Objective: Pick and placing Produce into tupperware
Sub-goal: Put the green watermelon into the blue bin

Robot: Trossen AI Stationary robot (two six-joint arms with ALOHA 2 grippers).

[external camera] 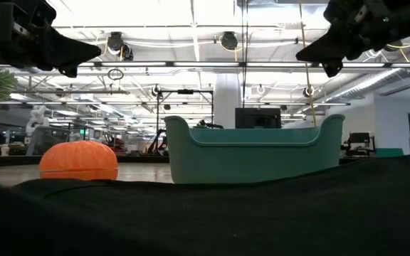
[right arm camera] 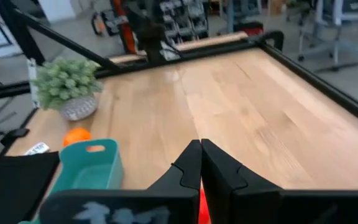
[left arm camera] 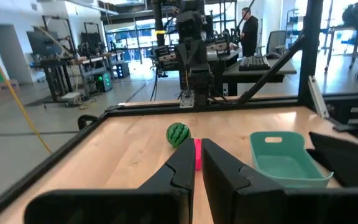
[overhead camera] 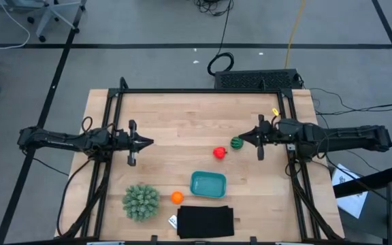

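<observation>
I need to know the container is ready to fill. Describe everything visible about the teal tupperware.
The teal tupperware is a small, shallow rectangular tub of smooth plastic with rounded corners and a raised lip at each short end. It sits upright and open on the wooden table, with no lid and nothing inside. The orange ball lies apart from it, and the black flat rectangle lies just beside it. Neither gripper touches it.

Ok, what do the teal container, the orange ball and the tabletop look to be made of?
The shallow teal rectangular container looks like moulded plastic with a satin finish: thin walls, rounded corners, a cut-out handle. The small ribbed orange ball is probably matte plastic or foam, with pumpkin-like grooves and no shine. The pale wooden tabletop looks like butcher-block wood, with visible glued strips and grain.
</observation>
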